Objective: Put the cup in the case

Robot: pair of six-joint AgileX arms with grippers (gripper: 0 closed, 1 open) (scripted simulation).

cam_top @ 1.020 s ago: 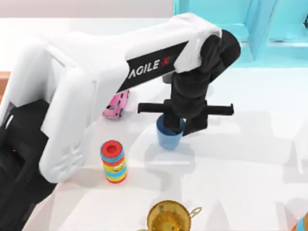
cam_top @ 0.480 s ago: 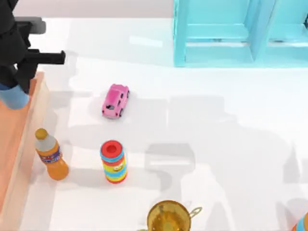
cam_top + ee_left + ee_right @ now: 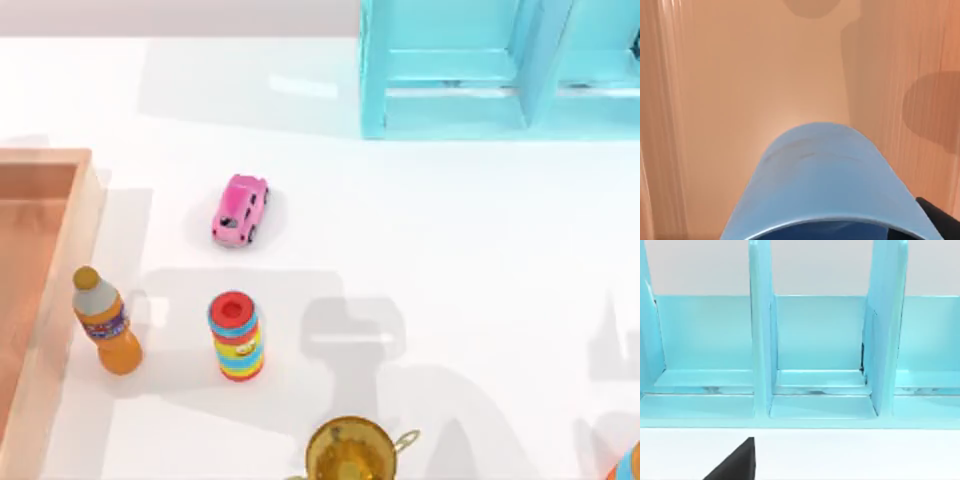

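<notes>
While the left wrist view looks down past the cup (image 3: 825, 185), that blue tumbler sits close under the camera with its rim nearest and its tapered body pointing toward the orange-brown floor of the case (image 3: 755, 85). A dark corner of the left gripper's fingers (image 3: 940, 220) shows beside the cup's rim; whether those fingers clamp the cup cannot be told. Whether the cup touches the case floor or hangs above it also cannot be told. Soft shadows lie on the wood beyond the cup.

From the top view, the case (image 3: 80, 215) occupies the left edge of the tabletop (image 3: 460, 260), its light rim wall running down that side. Just beside that wall, outside it, stands an orange bottle (image 3: 105, 322). Near the bottle, further right, stands a striped can with a red lid (image 3: 236, 337). A golden cup with handles (image 3: 350, 450) sits at the near edge. A pink toy car (image 3: 240, 210) rests further back, apart from the can. At the far side stands a light blue shelf cabinet (image 3: 450, 70).

On the right wrist view, that cabinet (image 3: 815, 355) faces the camera with open compartments, and a dark part of the right gripper (image 3: 735, 462) shows low against the tabletop; the state of its fingers cannot be told.
</notes>
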